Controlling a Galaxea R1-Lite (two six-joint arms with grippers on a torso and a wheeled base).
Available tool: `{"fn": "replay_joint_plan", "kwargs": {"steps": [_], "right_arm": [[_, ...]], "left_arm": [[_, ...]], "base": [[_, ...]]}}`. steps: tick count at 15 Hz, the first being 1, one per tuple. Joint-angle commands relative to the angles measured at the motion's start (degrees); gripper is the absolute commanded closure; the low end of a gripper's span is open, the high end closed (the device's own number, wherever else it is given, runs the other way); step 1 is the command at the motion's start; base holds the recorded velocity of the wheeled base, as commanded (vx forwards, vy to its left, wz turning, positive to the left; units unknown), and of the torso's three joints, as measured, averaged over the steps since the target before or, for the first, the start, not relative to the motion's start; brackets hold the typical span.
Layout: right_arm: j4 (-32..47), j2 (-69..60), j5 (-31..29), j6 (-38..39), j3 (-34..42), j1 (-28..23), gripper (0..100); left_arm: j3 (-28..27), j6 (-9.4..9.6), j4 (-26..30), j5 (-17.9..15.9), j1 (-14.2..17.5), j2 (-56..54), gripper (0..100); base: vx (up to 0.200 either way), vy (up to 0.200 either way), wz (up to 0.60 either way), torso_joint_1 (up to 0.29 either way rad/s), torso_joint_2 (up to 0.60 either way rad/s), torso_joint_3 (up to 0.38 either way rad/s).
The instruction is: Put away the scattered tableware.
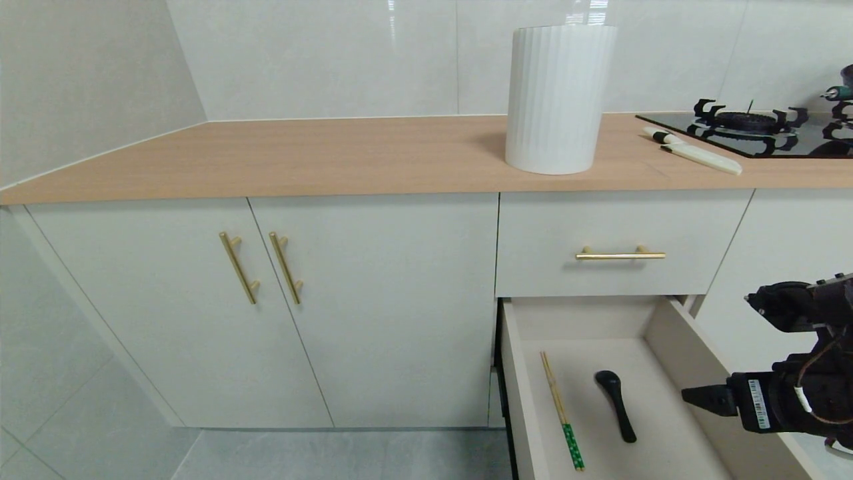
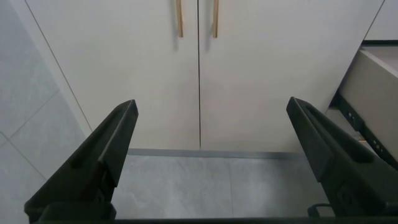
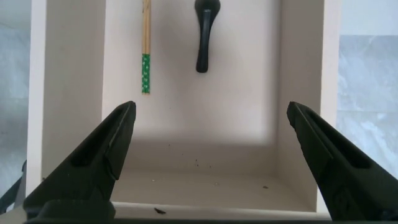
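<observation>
The lower drawer stands pulled out below the counter. On its floor lie a pair of wooden chopsticks with green ends and, beside them, a black spoon. My right gripper hangs open over the drawer's right side, holding nothing. Its wrist view looks down into the drawer at the chopsticks and the spoon, beyond the spread fingers of the right gripper. A white knife lies on the counter by the stove. My left gripper is open and empty, low before the cabinet doors.
A tall white ribbed container stands on the wooden counter. A black gas stove is at the far right. Above the open drawer is a shut one with a gold handle. Two cabinet doors are shut at left.
</observation>
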Motion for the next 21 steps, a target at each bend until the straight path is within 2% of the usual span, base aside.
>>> {"fn": "replay_joint_plan", "kwargs": {"steps": [1, 11, 13, 18, 21], "right_arm": [[0.0, 0.1, 0.0, 0.0, 0.3, 0.2, 0], [0.1, 1.1, -0.1, 0.0, 1.4, 1.6, 0], [2.1, 2.2, 0.0, 0.1, 1.2, 1.6, 0], [6.3, 8.3, 3.8, 0.2, 0.7, 3.5, 0], [6.2, 12.6, 3.9, 0.6, 0.8, 5.2, 0]], "left_arm": [[0.1, -0.14, 0.0, 0.0, 0.0, 0.0, 0], [0.0, -0.14, 0.0, 0.0, 0.0, 0.0, 0], [0.0, -0.14, 0.0, 0.0, 0.0, 0.0, 0], [0.0, -0.14, 0.0, 0.0, 0.0, 0.0, 0], [0.0, -0.14, 0.0, 0.0, 0.0, 0.1, 0]], "base": [[0.0, 0.0, 0.0, 0.0, 0.0, 0.0], [-0.2, 0.0, 0.0, 0.003, 0.0, 0.003], [-0.2, 0.0, 0.0, 0.002, 0.0, 0.0], [0.0, 0.0, 0.0, 0.0, 0.0, 0.0], [0.0, 0.0, 0.0, 0.0, 0.0, 0.0]]}}
